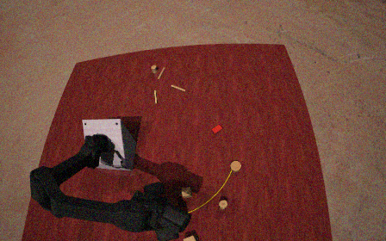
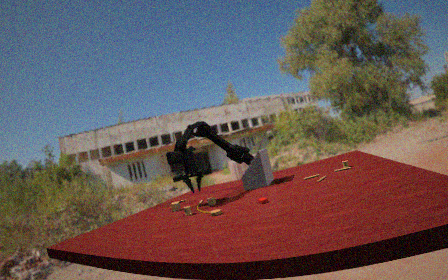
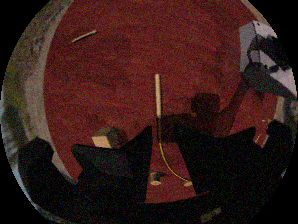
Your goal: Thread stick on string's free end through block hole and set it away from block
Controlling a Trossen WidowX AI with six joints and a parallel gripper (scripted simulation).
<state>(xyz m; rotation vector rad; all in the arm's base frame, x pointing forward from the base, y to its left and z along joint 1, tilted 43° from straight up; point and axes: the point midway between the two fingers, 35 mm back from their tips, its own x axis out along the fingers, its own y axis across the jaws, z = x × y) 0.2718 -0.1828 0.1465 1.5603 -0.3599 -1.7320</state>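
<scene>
Gripper [image 1: 173, 219] [image 2: 196, 191] [image 3: 162, 128]: hangs over the red table [image 1: 258, 86] [image 2: 300, 225] [image 3: 125, 65], fingers partly apart, string visible in the gap from the wrist.

Markings: pale patch [image 3: 211, 215] at the wrist view's lower edge, too blurred to read.

Task stick [image 3: 158, 95]: lies beyond the fingertips, seen in wrist view; hidden beneath the gripper in top view. String [image 1: 215, 195] [image 3: 170, 167]: yellow, one; runs in a curve from stick to button [image 1: 235, 165] [image 2: 216, 212] [image 3: 188, 183].

Wrist view only: loose stick [image 3: 84, 36] at upper left. Exterior view only: long building [image 2: 150, 142], large tree [image 2: 355, 55].

Counted from top:
- Loose sticks [image 1: 178, 88] [image 2: 311, 176], three, near one another at the far side.
- Pegs, two: one [image 1: 154, 68] [image 2: 345, 163] beside those sticks, one [image 1: 223, 204] [image 2: 188, 211] [image 3: 156, 181] near the button.
- Blocks, two: one [image 1: 186, 193] [image 2: 211, 201] near the gripper, one [image 1: 190, 237] [image 2: 176, 205] [image 3: 102, 141] at the frame edge; hole too indistinct to tell.
- Red piece [image 1: 217, 129] [image 2: 263, 200], one.
- Grey stand [image 1: 103, 128] [image 2: 260, 175] [image 3: 246, 45], one.
</scene>
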